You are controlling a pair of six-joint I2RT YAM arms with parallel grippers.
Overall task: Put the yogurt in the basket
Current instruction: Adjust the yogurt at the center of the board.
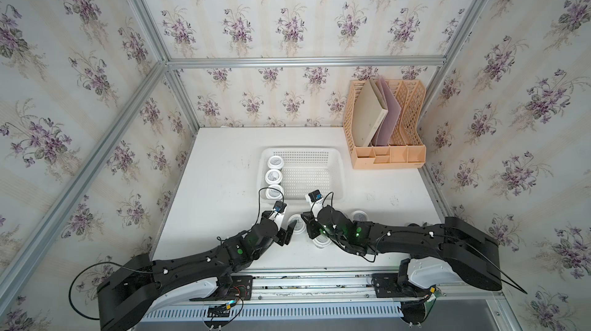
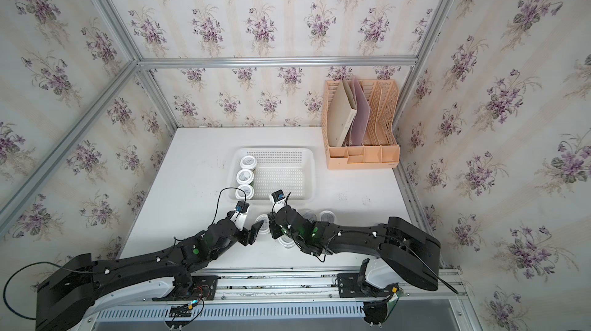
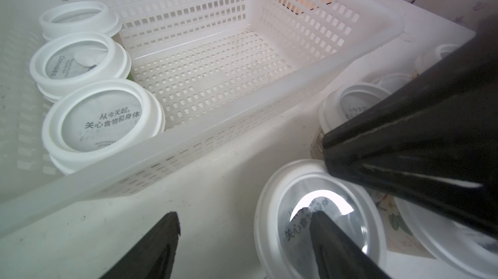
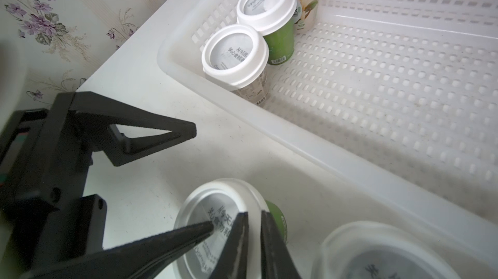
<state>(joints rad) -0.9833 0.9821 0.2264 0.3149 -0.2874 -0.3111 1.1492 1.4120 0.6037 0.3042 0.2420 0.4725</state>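
- The basket [image 1: 307, 172] is set on the white table [image 1: 224, 185], with the peach file rack [image 1: 383, 153] standing past its far right corner.
- A row of three yogurt cups [image 1: 274, 176] is stood upright inside the basket, along its left wall. Their green and pale sides are shown in the right wrist view.
- A loose cup [image 4: 215, 210] is stood upright on the table just in front of the basket's near wall, between the two grippers.
- The left gripper [image 3: 245, 214] is held with its jaws well apart. One finger is placed over the lid of the loose cup, and the other is held over bare table. Nothing is gripped.
- The right gripper [image 4: 253, 218] is drawn almost fully together, with only a thin slit left between its fingers. It is positioned over the same lid, and nothing is clamped.
- A second cup [image 1: 321, 242] is partly covered by the right wrist.
- A third cup [image 1: 359, 216] is seen beside the right arm. Any further cups are partly hidden by the arms.
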